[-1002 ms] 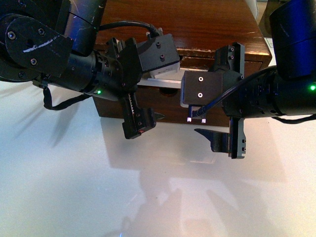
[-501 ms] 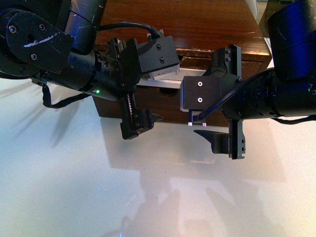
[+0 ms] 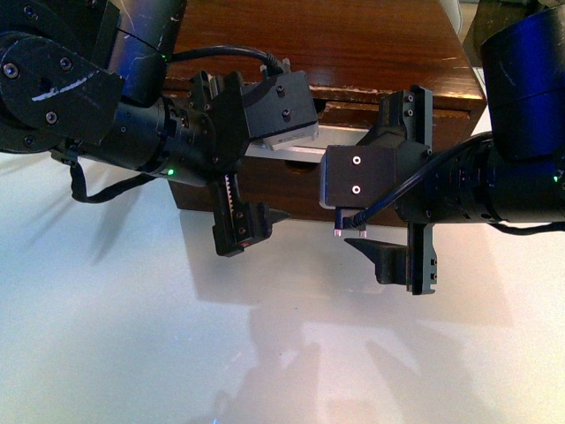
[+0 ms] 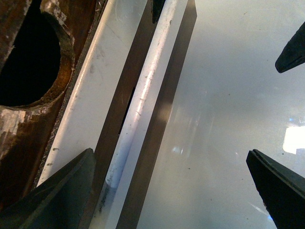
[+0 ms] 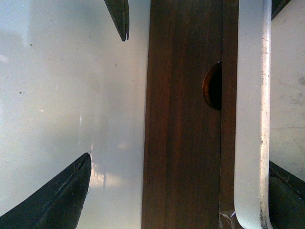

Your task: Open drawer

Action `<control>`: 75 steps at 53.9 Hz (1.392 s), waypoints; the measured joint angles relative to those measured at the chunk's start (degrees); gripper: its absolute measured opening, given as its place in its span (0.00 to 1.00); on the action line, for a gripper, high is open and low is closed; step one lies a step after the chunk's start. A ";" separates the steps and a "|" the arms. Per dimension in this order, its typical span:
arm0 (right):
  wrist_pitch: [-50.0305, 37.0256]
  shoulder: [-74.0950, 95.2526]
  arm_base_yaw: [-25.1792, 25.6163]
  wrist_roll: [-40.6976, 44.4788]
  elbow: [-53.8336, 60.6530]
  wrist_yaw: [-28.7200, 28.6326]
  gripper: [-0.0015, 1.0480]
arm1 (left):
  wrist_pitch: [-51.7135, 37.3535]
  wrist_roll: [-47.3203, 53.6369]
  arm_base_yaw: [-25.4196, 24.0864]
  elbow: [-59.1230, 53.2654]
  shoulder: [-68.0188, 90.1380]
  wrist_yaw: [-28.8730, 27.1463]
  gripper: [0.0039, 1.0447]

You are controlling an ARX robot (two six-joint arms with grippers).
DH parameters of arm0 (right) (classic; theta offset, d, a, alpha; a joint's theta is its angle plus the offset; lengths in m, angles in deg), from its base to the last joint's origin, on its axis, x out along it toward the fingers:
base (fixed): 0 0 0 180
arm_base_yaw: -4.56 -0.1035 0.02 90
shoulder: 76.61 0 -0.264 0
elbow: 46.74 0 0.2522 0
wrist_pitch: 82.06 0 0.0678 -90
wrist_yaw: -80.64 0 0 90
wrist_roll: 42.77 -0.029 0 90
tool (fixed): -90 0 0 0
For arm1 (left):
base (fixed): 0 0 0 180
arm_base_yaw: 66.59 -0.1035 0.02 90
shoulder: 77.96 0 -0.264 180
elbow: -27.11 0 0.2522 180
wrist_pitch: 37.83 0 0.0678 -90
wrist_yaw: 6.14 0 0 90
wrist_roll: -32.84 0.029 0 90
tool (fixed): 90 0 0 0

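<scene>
The drawer is the dark brown front of the wooden box, with a white bar handle across it. My left gripper and right gripper are both open and side by side in front of it. In the left wrist view the handle runs between the fingers, close to one of them, beside the half-round notch. In the right wrist view the handle lies just inside one finger, with the drawer front and notch between the jaws.
The wooden box stands at the far side of a glossy white table. Both arms crowd the box's front. A pale object shows behind the box at the top right.
The right gripper has shifted slightly left and down along the drawer front. The left arm has turned a little. The drawer front has not visibly moved.
</scene>
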 joint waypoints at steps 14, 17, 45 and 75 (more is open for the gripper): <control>-1.40 -1.57 -1.07 -0.74 3.02 0.31 0.92 | -0.70 -0.07 0.26 -2.93 -1.64 0.35 0.92; -1.73 -1.92 -1.42 -0.87 3.74 0.48 0.92 | -0.98 -0.17 0.26 -3.61 -2.05 0.61 0.92; -5.86 -4.39 -5.44 -3.72 10.01 3.26 0.92 | -4.42 -1.73 0.28 -10.62 -5.75 1.36 0.92; -7.50 -5.49 -7.41 -4.72 12.90 3.89 0.92 | -3.72 -1.64 0.26 -14.32 -8.70 2.71 0.92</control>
